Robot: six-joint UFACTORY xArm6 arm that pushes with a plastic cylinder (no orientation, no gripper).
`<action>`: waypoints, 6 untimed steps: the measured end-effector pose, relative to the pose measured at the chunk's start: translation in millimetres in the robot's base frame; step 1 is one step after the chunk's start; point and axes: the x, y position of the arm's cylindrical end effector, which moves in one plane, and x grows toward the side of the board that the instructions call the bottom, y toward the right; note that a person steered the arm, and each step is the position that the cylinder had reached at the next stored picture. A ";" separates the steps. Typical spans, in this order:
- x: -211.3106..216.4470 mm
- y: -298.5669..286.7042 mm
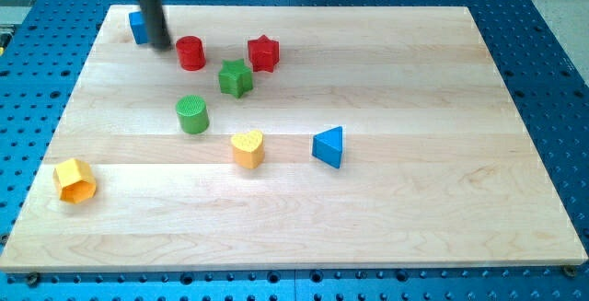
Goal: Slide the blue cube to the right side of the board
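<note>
The blue cube sits near the board's top left corner, partly hidden behind my rod. My tip rests on the board at the cube's right side, touching or nearly touching it. A red cylinder stands just to the right of my tip.
A red star and a green star lie right of the red cylinder. A green cylinder, a yellow heart and a blue triangle sit mid-board. A yellow hexagon is at lower left. The wooden board lies on a blue perforated table.
</note>
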 end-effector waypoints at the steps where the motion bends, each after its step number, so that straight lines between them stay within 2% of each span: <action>1: -16.0 -57.4; 2: -51.1 -18.7; 3: -37.8 92.8; 5: 10.3 260.6; 6: 7.9 273.8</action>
